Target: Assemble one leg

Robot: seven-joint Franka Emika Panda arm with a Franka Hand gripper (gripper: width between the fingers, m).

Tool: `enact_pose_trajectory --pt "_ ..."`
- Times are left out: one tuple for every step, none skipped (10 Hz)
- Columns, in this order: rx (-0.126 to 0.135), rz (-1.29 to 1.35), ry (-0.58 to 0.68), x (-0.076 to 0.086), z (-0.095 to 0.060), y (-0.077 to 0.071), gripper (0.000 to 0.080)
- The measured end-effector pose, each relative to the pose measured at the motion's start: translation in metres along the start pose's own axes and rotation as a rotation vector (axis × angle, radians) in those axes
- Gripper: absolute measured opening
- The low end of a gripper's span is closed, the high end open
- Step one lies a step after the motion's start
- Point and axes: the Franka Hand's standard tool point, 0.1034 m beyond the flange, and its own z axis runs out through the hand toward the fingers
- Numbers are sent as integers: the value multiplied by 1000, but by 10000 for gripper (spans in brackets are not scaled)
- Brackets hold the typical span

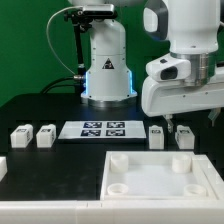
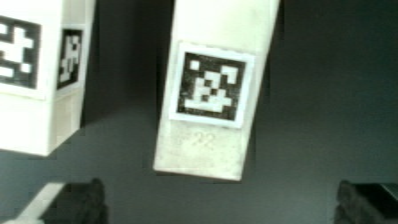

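Small white plastic oblong leg (image 2: 217, 95), black-and-white coded tag on one face — set on black desk (image 1: 60, 160) at the exterior view's right, just beyond large white square tray (image 1: 160, 178). Close beside it, twin leg (image 2: 39, 70). Above, gripper (image 2: 221, 203) spread wide, holding nothing. Advised: centre over tagged leg, descend straight, close across narrow sides — well clear of neighbour.

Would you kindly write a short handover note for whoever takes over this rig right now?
Gripper: open, holding nothing, fingers spread, hovering over the two legs at the exterior view's right.
Things: one leg sits centred ahead of the fingers, its neighbour beside it. Two more legs lie past the marker board, toward the exterior view's left. The tray has its visible sockets empty.
Done: no leg attached.
Left: grasp the leg, fit it into a tray socket.
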Motion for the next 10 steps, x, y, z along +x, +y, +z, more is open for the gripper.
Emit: enact_pose_trajectory --pt "3 -1 15 4 -2 -1 649" --pt "1 -2 4 2 -1 -1 649" --pt "-12 -1 -116 -8 1 2 649" --pt "-2 42 -280 -10 3 4 649" --pt "12 68 -371 -4 6 4 649" --pt "21 90 -490 -8 6 4 649" --pt "19 81 -554 -3 8 2 649" --pt "18 67 -635 -4 8 -1 649" --pt "26 68 -764 -8 9 0 649" --pt "32 68 -811 -3 13 0 649"
